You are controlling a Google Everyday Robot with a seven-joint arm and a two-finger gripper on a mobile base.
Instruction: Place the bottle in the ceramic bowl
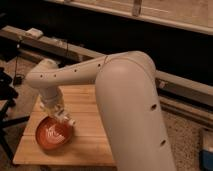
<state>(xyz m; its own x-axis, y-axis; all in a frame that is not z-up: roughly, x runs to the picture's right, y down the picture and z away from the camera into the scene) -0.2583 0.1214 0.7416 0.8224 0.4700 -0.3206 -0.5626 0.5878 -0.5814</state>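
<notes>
Gripper over ceramic bowl's upper-right rim; whitish bottle seems between jaws, grip state unclear.

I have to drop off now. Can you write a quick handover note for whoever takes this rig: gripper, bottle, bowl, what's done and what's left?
Gripper: low over the right rim of the ceramic bowl, at the wooden table's front left.
Bottle: a small whitish piece shows at the gripper, seemingly the bottle; grip state not clear.
Done: bottle carried to the bowl.
Left: confirm it lands inside the bowl, then release and lift clear.
</notes>
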